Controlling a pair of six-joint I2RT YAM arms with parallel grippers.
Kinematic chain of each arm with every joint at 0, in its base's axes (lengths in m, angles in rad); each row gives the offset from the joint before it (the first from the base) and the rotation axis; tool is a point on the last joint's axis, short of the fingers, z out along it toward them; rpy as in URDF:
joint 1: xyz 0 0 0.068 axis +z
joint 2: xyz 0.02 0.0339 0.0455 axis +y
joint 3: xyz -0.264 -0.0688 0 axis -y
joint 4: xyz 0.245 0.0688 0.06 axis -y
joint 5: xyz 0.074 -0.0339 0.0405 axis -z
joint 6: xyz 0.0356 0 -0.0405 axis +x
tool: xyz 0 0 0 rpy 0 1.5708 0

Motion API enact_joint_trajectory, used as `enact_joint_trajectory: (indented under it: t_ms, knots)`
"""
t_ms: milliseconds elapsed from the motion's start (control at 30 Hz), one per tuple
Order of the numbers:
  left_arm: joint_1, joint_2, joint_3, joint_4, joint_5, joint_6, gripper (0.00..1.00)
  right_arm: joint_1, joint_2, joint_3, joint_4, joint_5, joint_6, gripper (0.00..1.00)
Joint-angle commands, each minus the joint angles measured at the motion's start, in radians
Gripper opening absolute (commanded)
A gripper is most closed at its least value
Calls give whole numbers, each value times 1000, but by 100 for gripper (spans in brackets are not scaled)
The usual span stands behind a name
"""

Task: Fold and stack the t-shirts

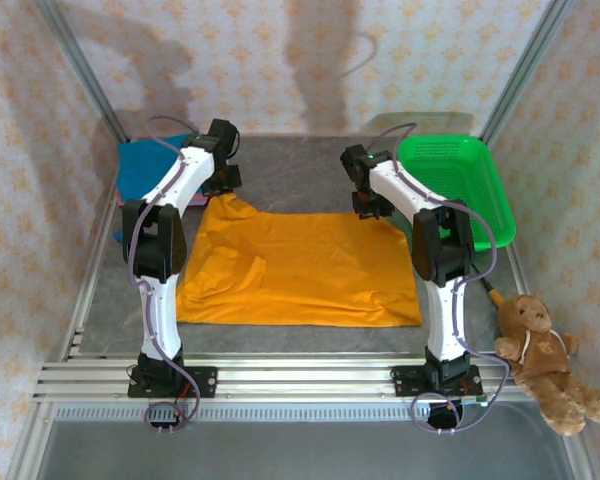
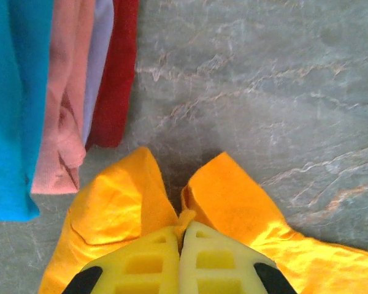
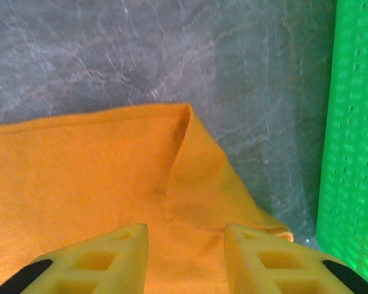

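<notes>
My left tool (image 2: 180,237) is clamped shut on the orange t-shirt (image 2: 233,202) corner; my right tool (image 3: 186,239) hangs partly open over another corner.

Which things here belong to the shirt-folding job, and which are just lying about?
Job: orange t-shirt, pinched by the left gripper, right gripper open over its corner; shirt pile of blue, pink, red.
Lying about: green basket; teddy bear.

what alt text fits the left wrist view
The left gripper has its yellow jaws shut on a bunched edge of the orange t-shirt, on a grey marbled table. A blue shirt, a pink shirt and a red shirt lie at upper left.
</notes>
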Motion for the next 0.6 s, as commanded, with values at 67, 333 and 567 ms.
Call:
enact_joint_trajectory:
  t_ms: [67, 333, 567]
  knots:
    - [-8, -74, -52, 31, 1, -24, 0, 5, 55, 81, -38, 33, -95, 36]
    - [-7, -93, -71, 29, 0, -23, 0, 3, 137, 125, -106, 60, -117, 34]
    - [-8, -108, -89, 31, -6, -21, 0, 3, 161, 131, -130, 97, -111, 31]
